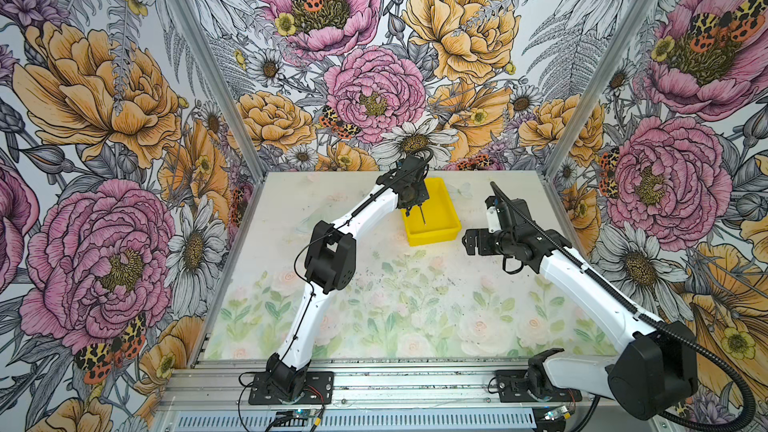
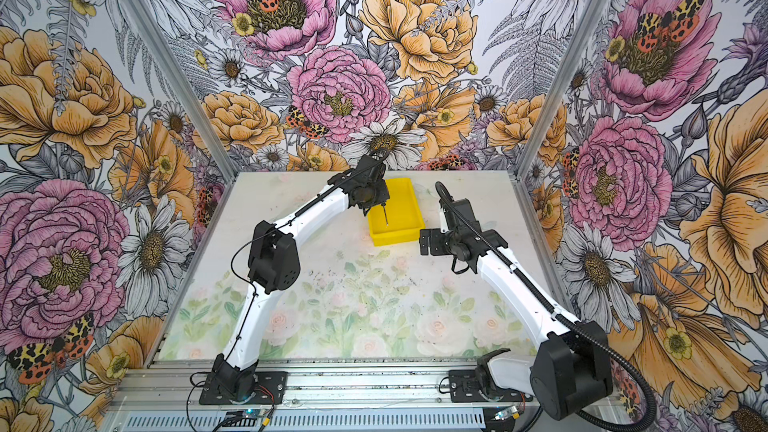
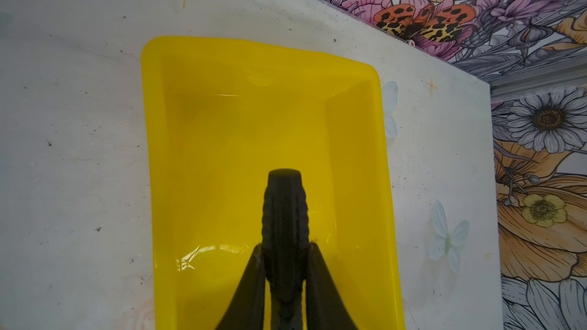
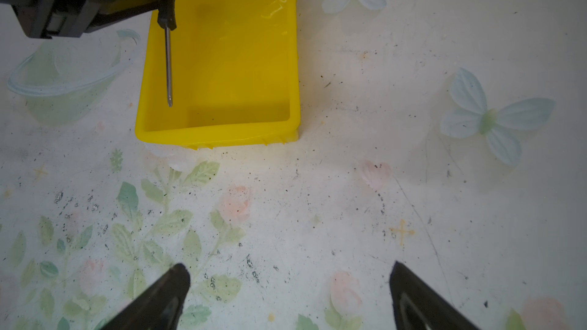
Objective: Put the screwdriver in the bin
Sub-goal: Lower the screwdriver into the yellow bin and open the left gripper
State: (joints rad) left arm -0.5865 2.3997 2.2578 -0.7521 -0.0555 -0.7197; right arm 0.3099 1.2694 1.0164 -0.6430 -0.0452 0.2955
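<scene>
Pinched tight in left claw (image 3: 286,249): screwdriver (image 4: 169,65), tip down over the bin (image 4: 216,138). Spread wide and empty above the tabletop (image 4: 349,185): right claw (image 4: 289,271).

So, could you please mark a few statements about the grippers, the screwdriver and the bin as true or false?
1. The left gripper is shut on the handle of the screwdriver. True.
2. The screwdriver lies flat on the floor of the bin. False: it is held over the bin, shaft pointing down.
3. The right gripper is open and holds nothing. True.
4. The right gripper reaches into the bin. False: it is over the table, apart from the bin.
</scene>
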